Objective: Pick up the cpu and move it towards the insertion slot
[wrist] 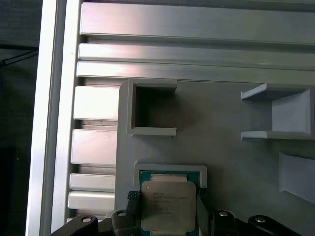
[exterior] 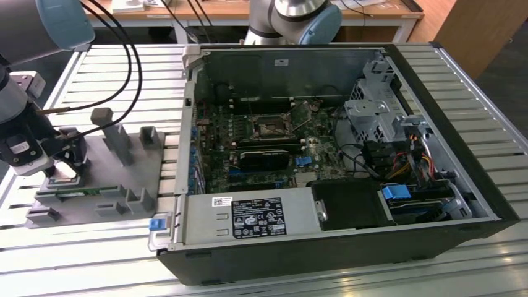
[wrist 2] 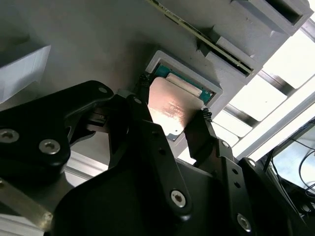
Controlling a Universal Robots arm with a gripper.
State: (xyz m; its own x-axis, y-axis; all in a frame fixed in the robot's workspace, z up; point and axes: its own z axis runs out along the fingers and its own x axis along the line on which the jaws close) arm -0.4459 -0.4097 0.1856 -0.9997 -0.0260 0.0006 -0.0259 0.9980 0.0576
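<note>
Grey fixture [wrist: 221, 123] rim around cpu [wrist: 167, 206]

On the slatted metal tabletop [exterior: 107, 247] we find the grey plastic fixture [exterior: 123, 179] at the exterior view's left, with the open black computer case [exterior: 449, 102] to its right. The small square silvery cpu [wrist: 165, 206] sits at the fixture's recess, pinched between the claw's [wrist: 167, 212] 2 fingers. The metal-framed insertion slot [exterior: 270, 127] lies inside the case.

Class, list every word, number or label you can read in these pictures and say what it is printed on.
None can be read.
Black label on the computer case: too small.
White sticker beside it: too small.
Print on the cpu face: blurred.
</note>
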